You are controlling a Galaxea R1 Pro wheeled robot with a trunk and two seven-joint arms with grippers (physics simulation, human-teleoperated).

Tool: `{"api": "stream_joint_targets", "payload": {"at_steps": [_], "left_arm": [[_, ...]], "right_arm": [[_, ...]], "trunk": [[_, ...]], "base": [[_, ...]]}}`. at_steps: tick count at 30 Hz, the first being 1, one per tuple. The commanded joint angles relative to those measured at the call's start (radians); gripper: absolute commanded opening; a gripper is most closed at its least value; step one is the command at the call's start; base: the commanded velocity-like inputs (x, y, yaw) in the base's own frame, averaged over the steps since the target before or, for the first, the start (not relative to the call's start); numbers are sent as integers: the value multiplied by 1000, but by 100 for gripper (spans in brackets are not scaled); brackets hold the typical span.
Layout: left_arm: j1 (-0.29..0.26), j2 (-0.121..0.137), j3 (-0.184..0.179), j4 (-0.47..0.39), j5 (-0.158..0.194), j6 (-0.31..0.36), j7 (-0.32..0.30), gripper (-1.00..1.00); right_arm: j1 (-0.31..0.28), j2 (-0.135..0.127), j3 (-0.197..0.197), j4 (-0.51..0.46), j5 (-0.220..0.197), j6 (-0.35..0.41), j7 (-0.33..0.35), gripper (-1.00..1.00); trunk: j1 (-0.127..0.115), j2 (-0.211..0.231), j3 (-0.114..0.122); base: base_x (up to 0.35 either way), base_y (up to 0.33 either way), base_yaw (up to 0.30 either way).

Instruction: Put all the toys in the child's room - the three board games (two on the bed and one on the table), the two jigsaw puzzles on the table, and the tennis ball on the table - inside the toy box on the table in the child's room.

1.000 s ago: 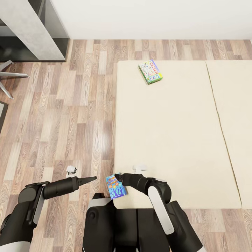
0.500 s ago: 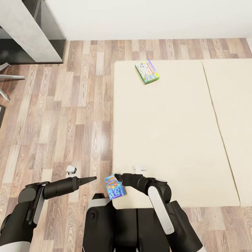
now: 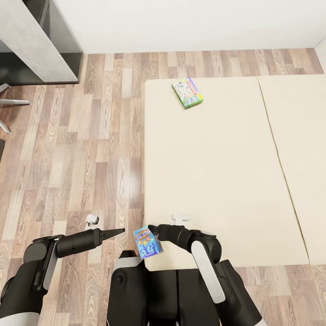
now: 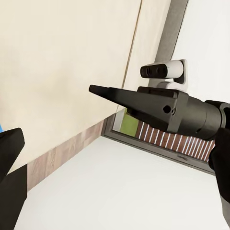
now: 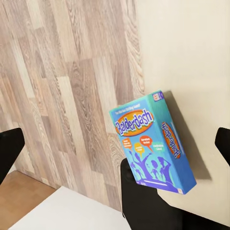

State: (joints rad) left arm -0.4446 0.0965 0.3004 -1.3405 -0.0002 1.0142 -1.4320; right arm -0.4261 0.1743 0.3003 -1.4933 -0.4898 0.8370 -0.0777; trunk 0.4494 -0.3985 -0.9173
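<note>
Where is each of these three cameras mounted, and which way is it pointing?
Head view: up on the robot's head, looking down over both arms at the bed, the wood floor and the Monopoly box.
Left wrist view: near the left end effector, looking along its dark fingers towards the mattress edge.
Right wrist view: near the right end effector, looking down at the blue game box lying on the mattress corner.
Shared: the blue box and beige mattress also show in the head view.
</note>
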Motion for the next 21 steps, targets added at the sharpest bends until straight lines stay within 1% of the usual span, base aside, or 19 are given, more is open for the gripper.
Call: {"api": "stream_joint_targets", "payload": {"at_steps": [1, 21], "left_arm": [[0, 0, 0, 0, 0, 10, -4, 100], [0, -1, 0, 0, -1, 10, -4, 100]], "right_arm": [[0, 0, 0, -1, -9, 4, -8, 100], [0, 0, 0, 4, -8, 4, -8, 100]], "trunk": [[1, -2, -1], [1, -2, -1]], "base": [[0, 0, -2], [0, 9, 0]]}}
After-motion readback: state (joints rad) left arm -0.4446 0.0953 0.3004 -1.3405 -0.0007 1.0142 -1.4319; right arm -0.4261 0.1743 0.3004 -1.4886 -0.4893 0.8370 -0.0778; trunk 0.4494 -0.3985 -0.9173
